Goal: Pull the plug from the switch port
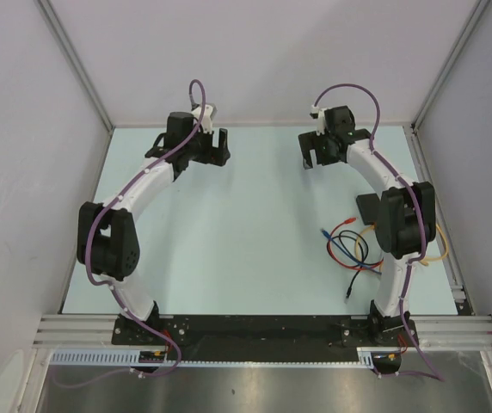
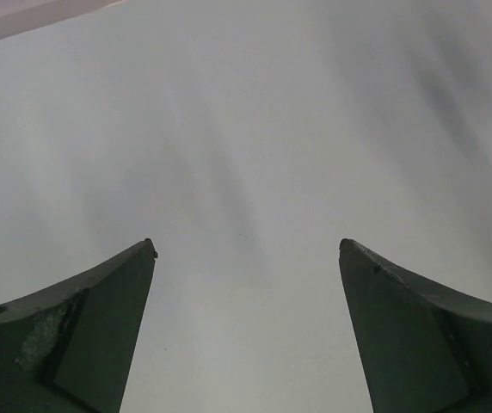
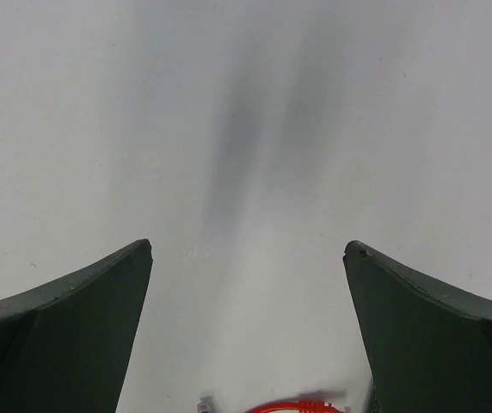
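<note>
The switch is a flat black box at the right of the table, partly hidden under my right arm. A tangle of red, blue, yellow and black cables lies just in front of it; the sockets and any plug in them are hidden by the arm. My right gripper is open and empty, well behind the switch. In the right wrist view it hangs over bare table, with a red cable and a small loose plug at the bottom edge. My left gripper is open and empty at the back left.
The pale table is enclosed by grey walls at the back and sides. A loose black cable end lies near the right arm's base. A yellow cable loop shows right of the right arm.
</note>
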Motion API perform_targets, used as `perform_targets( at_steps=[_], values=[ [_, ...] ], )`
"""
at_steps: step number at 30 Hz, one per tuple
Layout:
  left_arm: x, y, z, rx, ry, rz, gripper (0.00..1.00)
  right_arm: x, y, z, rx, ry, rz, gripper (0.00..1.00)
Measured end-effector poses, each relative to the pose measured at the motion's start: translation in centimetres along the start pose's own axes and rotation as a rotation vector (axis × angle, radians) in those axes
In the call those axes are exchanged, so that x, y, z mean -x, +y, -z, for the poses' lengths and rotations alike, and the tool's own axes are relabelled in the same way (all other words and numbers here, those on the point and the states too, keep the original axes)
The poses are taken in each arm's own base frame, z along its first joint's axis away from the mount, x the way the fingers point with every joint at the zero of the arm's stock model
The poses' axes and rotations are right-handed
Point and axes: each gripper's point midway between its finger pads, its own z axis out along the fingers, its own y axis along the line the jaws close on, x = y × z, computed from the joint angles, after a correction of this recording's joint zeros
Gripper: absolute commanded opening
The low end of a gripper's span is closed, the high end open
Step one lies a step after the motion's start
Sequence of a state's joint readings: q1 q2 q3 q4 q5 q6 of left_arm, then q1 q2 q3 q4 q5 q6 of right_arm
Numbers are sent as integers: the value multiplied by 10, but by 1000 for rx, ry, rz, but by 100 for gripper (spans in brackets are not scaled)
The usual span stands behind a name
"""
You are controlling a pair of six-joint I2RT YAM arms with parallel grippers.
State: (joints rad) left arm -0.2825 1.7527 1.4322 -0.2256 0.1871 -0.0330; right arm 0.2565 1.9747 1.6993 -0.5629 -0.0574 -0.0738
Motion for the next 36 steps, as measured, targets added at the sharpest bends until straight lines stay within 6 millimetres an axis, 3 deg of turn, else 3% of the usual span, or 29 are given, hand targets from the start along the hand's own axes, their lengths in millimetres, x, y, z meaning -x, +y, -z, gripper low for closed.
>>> perform_targets(
  at_steps=[19,26,30,36],
  values=[
    [-2,-2,-1,-2,1,-2,94,-11,7,-5,7,23,55,100],
    [-2,-4,-1,-7,2,-10,93,-25,-3,-6,10,63,122,100],
    [-2,-4,-2,-7,2,-13,93,-52,-30,-1,-9,134,129,100],
    [1,-3,-7,-6,0,-19,92,-96,-95,43,-50,218,94,100]
  ],
)
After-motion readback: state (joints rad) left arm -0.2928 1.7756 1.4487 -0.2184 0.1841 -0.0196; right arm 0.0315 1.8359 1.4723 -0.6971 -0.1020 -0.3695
